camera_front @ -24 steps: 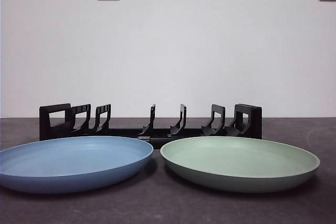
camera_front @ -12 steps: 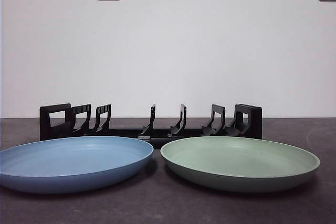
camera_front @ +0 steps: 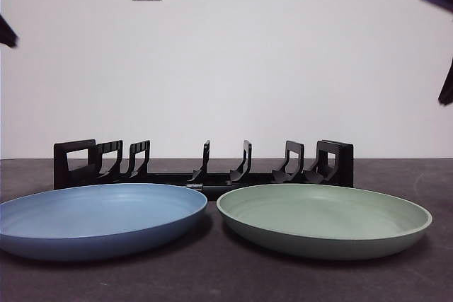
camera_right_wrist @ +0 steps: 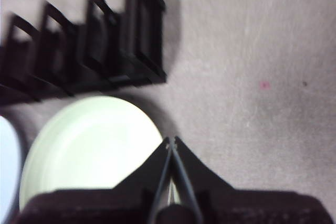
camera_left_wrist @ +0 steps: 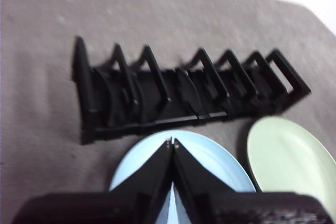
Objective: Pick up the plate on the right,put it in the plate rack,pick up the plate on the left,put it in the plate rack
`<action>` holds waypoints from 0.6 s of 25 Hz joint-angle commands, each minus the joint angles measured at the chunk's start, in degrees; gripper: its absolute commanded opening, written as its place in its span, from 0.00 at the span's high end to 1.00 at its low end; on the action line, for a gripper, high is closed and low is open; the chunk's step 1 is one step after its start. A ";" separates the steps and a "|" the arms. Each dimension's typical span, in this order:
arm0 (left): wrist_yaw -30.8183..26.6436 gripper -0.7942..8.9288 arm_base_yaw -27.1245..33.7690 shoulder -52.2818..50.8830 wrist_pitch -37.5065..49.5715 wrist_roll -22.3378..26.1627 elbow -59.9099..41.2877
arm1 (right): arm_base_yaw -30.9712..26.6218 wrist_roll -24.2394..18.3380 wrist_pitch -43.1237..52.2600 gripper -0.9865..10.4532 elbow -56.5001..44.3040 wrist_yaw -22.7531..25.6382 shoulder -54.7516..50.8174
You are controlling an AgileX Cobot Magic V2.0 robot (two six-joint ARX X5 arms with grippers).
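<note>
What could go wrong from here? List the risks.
1. The green plate lies flat on the table, and the right gripper is shut, so gripping its low rim may slip.
2. The blue plate sits close beside it and could get bumped.
3. The plate rack has narrow slots, so a tilted plate may miss.

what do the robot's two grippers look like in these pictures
Both are matte black. The left gripper and right gripper each have two flat wedge-shaped jaws tapering to thin tips from a wide, boxy black base. No cables or markings show. In the front view only blurred dark bits appear at the top corners.
</note>
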 commanded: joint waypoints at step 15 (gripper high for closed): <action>5.35 0.63 -2.71 13.05 0.11 2.23 2.82 | 5.66 -4.22 6.32 0.78 0.48 -5.22 24.57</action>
